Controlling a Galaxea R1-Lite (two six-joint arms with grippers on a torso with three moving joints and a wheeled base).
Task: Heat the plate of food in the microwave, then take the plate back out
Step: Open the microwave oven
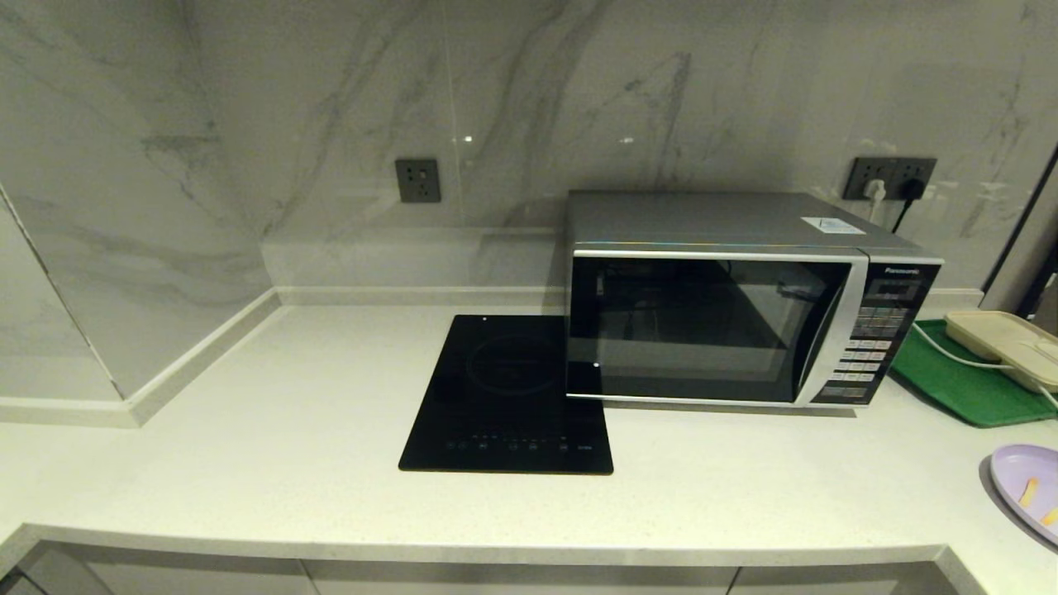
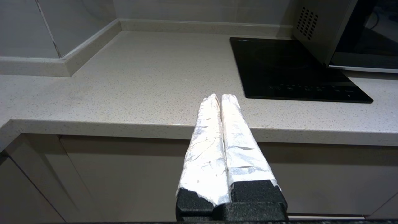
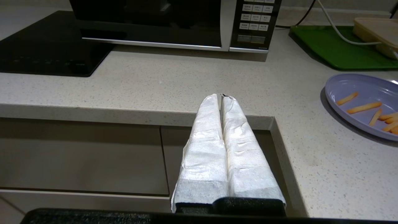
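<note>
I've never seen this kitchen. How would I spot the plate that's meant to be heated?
Find the big silver microwave on the pale stone counter. Right of it lies a green tray holding a beige lidded box. Nearer the counter's front edge sits the small round lilac plate, alone carrying orange-yellow food sticks.

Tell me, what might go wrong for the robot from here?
The plate of food sits at the counter's right end, near its edge, so a clumsy grab might tip it or spill the loose sticks. The microwave door is closed; carrying the plate over before opening it would jam things. A white cable trails over the green tray and could snag the right gripper.
</note>
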